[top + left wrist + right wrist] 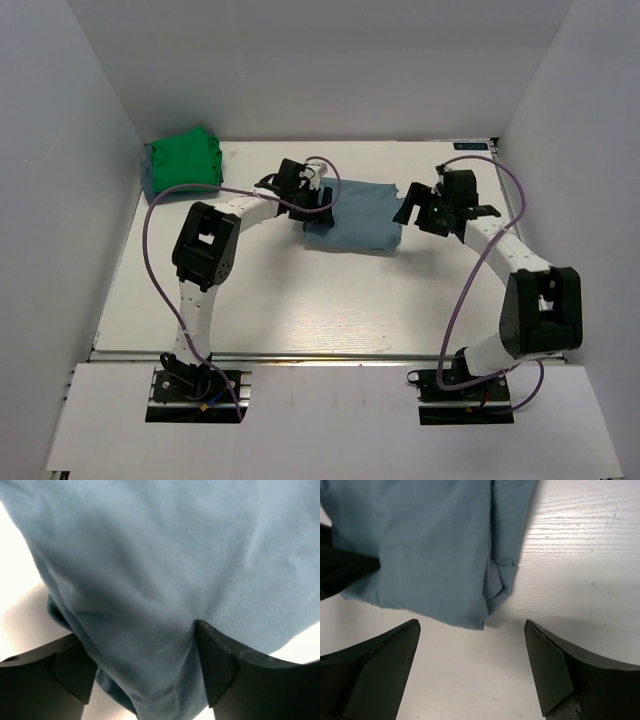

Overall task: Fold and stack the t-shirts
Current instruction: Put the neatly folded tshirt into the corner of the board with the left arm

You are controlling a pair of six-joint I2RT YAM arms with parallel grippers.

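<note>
Top external shows us wide jaws: left gripper (pixel 326 208) astride the blue-grey t-shirt (pixel 365 217), likely to pinch its fold, right gripper (pixel 408 208) empty at its right edge.

Bright, even light falls from above. In the top view the white table (pixel 300 310) glares slightly and shadows are soft. The left wrist view is blurred throughout: the blue-grey shirt (pixel 165 565) looks smeared, and the frame's left edge burns out white. The right wrist view is sharp, with the table's grain plain at upper right.
</note>
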